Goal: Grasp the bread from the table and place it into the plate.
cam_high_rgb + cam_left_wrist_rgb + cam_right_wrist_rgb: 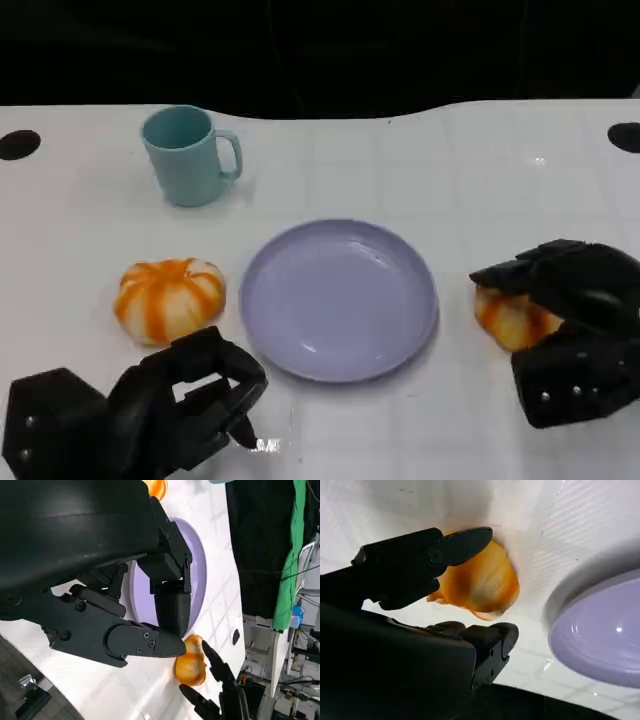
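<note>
Two orange-striped breads lie on the white table. The right bread point(508, 318) sits right of the lilac plate point(338, 300), and my right hand point(578, 335) is open around it, fingers over its top and the thumb at its near side. In the right wrist view the fingers point(420, 562) stand open on two sides of the bread point(485, 582), with the plate point(600, 645) close by. The left bread point(168, 298) lies free, left of the plate. My left hand point(150, 415) hovers at the near left, fingers curled in on nothing.
A teal mug point(190, 155) stands at the back left, handle to the right. The left wrist view looks past my left hand point(100, 580) over the plate point(197, 570) to the right bread point(191, 667). The table's far edge meets a dark backdrop.
</note>
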### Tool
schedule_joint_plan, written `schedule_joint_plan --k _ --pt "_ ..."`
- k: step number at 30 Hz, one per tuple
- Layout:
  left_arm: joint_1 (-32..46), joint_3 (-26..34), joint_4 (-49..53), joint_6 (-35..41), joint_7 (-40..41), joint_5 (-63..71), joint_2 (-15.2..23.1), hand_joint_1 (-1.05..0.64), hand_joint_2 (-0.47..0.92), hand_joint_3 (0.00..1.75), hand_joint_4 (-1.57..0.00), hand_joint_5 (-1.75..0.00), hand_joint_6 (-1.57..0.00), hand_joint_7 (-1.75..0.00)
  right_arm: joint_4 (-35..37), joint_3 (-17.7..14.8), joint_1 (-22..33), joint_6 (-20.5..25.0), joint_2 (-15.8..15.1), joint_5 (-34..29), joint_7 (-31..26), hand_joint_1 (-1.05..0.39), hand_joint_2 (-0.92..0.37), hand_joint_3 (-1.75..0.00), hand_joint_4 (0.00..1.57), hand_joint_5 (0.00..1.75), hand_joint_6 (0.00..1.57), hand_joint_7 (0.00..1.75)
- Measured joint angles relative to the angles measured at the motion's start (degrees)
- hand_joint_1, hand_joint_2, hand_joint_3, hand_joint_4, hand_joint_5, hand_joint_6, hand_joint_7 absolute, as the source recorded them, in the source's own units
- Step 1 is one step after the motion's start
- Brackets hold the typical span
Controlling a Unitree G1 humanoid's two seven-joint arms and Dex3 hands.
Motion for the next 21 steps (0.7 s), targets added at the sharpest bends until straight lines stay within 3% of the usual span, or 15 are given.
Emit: schedule_joint_plan --k 9,11,12,13,14,19,20,21 --pt "0.34 -0.23 -0.48 -0.01 -0.01 -0.09 -0.03 -0.53 0.92 0.28 -0.72 -1.75 -0.72 -1.4 6.33 3.83 -5.87 4.51 2.58 -0.4 2.96 -0.36 -0.91 -0.01 0.5 0.16 0.59 0.06" --pt "0.43 -0.22 -0.63 -0.01 0.0 -0.1 -0.02 -0.53 0.92 0.28 -0.72 -1.75 -0.71 -1.4 7.67 4.15 -6.97 5.06 2.9 -0.43 2.94 -0.3 -0.92 -0.04 0.72 0.28 0.73 0.11" --pt "0.49 -0.24 -0.73 -0.01 0.0 -0.1 -0.03 -0.53 0.92 0.29 -0.72 -1.75 -0.71 -1.4 8.71 4.16 -7.55 5.3 3.24 -0.21 2.93 -0.29 -0.92 -0.04 0.75 0.3 0.75 0.12" --pt "0.56 -0.26 -0.88 -0.01 0.0 -0.1 -0.03 -0.53 0.92 0.29 -0.72 -1.75 -0.71 -1.4 9.62 4.15 -8.11 5.43 3.52 0.13 2.87 -0.25 -0.92 -0.04 0.84 0.54 0.86 0.15" --pt "0.59 -0.29 -1.05 -0.01 0.0 -0.09 -0.03 -0.53 0.92 0.29 -0.72 -1.75 -0.72 -1.4 10.86 4.06 -8.82 5.4 3.87 0.77 2.41 -0.21 -0.92 -0.04 0.8 0.93 0.97 0.17" --pt "0.73 -0.43 -1.46 -0.01 0.0 -0.09 -0.03 -0.53 0.92 0.3 -0.73 -1.75 -0.72 -1.39 18.01 3.43 -11.25 4.28 5.21 2.53 -4.67 -0.09 -0.92 -0.04 0.8 1.5 1.2 0.28" --pt "0.76 -0.43 -1.5 -0.01 0.0 -0.09 -0.03 -0.53 0.92 0.3 -0.73 -1.75 -0.72 -1.39 19.61 3.4 -11.47 3.64 5.3 2.89 -6.38 -0.06 -0.92 -0.04 0.8 1.65 1.08 0.68" --pt "0.77 -0.44 -1.54 -0.01 0.0 -0.09 -0.04 -0.53 0.92 0.3 -0.73 -1.75 -0.73 -1.39 21.3 3.39 -11.73 2.7 5.37 3.08 -8.26 -0.05 -0.92 -0.05 0.81 1.7 0.97 0.98"
